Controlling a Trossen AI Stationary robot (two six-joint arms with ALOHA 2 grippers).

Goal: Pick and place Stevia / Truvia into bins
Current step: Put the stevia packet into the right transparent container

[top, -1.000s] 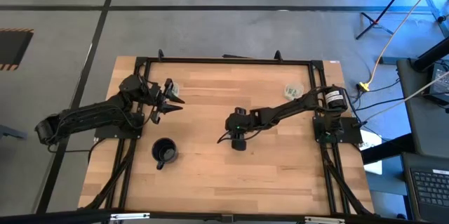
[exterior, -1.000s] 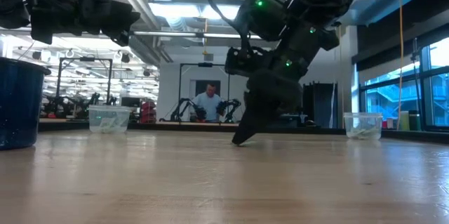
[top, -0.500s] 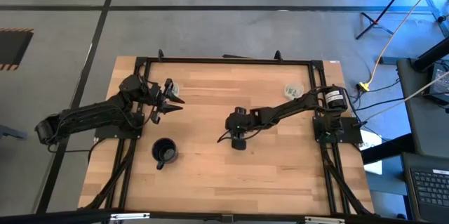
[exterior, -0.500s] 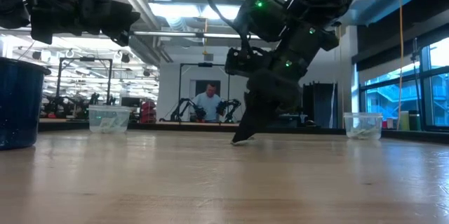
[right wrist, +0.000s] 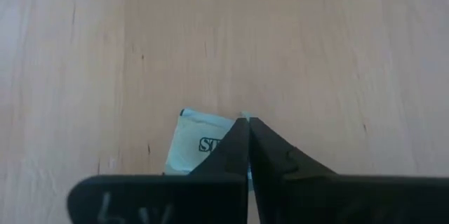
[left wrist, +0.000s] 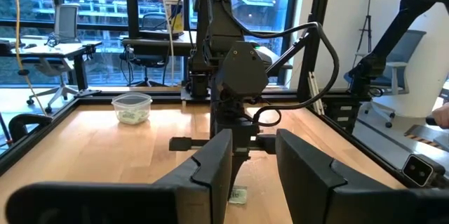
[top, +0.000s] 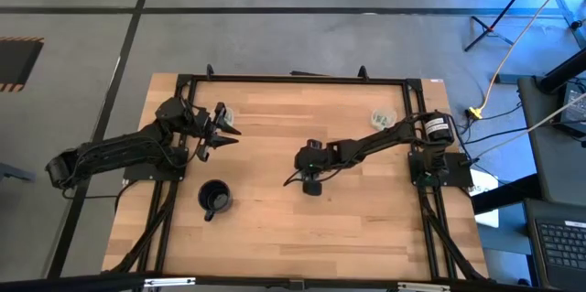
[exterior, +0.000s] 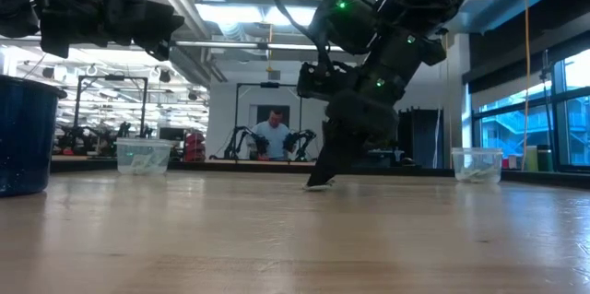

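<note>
1. The right gripper, centre of the high view, has its fingers pinched together on the edge of a pale green paper Stevia sachet lying flat on the wooden table.
2. That thin edge grip could slip during lifting.
3. The left gripper waits parted at upper left.

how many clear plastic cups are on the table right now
2. One clear cup sits near the table's far edge on the left, beside the left gripper. The other cup sits near the far edge on the right, by the right arm's base. Both hold sachets.
</note>
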